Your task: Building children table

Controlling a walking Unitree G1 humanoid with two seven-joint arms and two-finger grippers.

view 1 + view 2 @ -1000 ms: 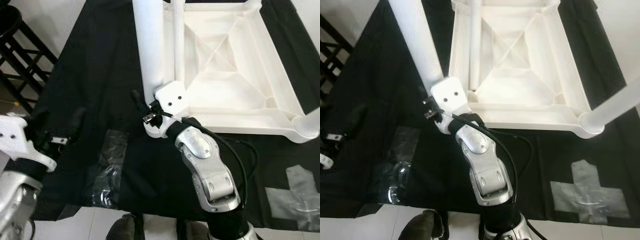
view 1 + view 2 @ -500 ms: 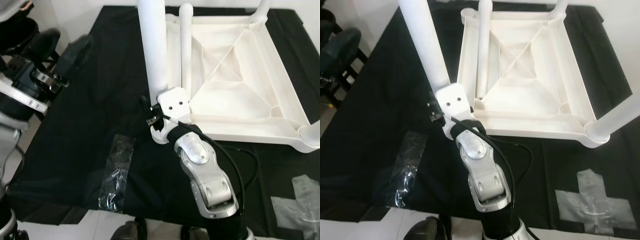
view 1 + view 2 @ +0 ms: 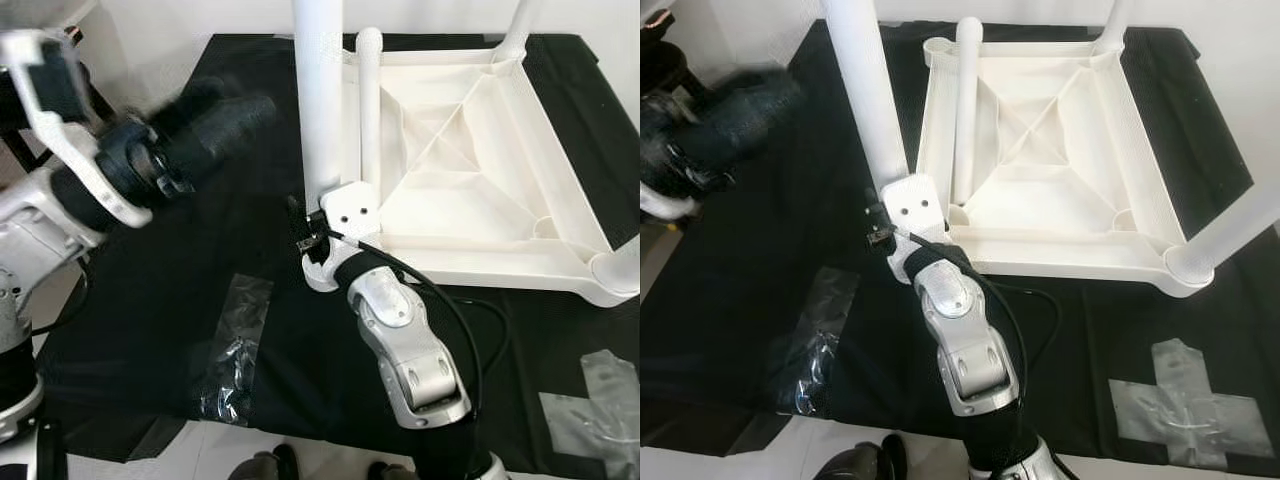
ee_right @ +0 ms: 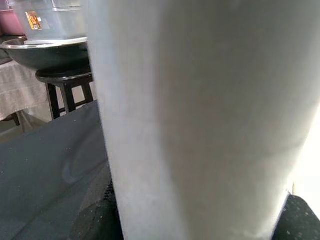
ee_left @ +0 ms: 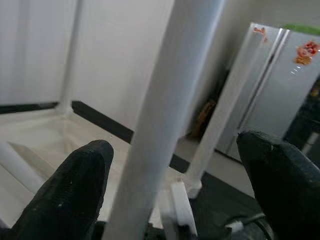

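Fingers of the left gripper are spread wide, holding nothing, with the upright table leg framed between them. Right gripper is clamped at that leg's base; beyond, the upturned tabletop is laid on black cloth.

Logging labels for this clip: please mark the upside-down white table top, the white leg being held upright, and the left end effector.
white table top (image 3: 470,235), left eye view, near rim
white leg (image 3: 320,90), left eye view, mid shaft
left end effector (image 5: 180,185), left wrist view, midway between its fingertips
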